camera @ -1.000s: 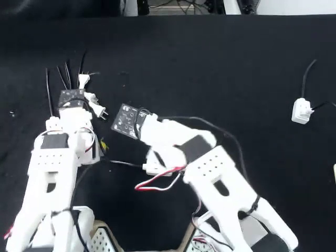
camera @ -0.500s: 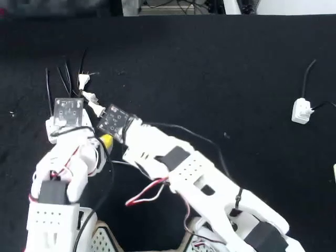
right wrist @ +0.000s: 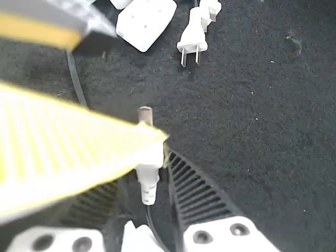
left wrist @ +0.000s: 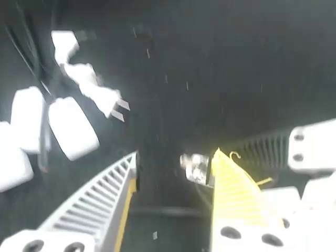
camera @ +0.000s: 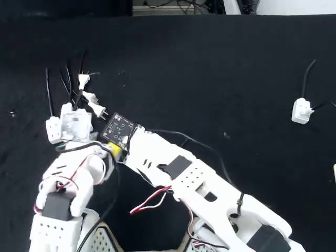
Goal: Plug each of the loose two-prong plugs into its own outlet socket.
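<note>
My right gripper is shut on a white two-prong plug, prongs pointing away over the black mat. Just beyond it lie a loose white plug and a white outlet block. In the high view this arm's wrist sits beside the left arm's wrist, close to three loose plugs. My left gripper stands open above the mat. A loose plug and white outlet blocks lie ahead of it, and a small shiny metal piece shows by its yellow fingertip.
Another white outlet block with a black cord lies far off at the right of the table. Black cords fan out behind the loose plugs. The right arm's white body is close beside the left gripper.
The left arm has drawn back toward its base. The right arm has swung left and now sits right beside the left wrist, near the plugs.
</note>
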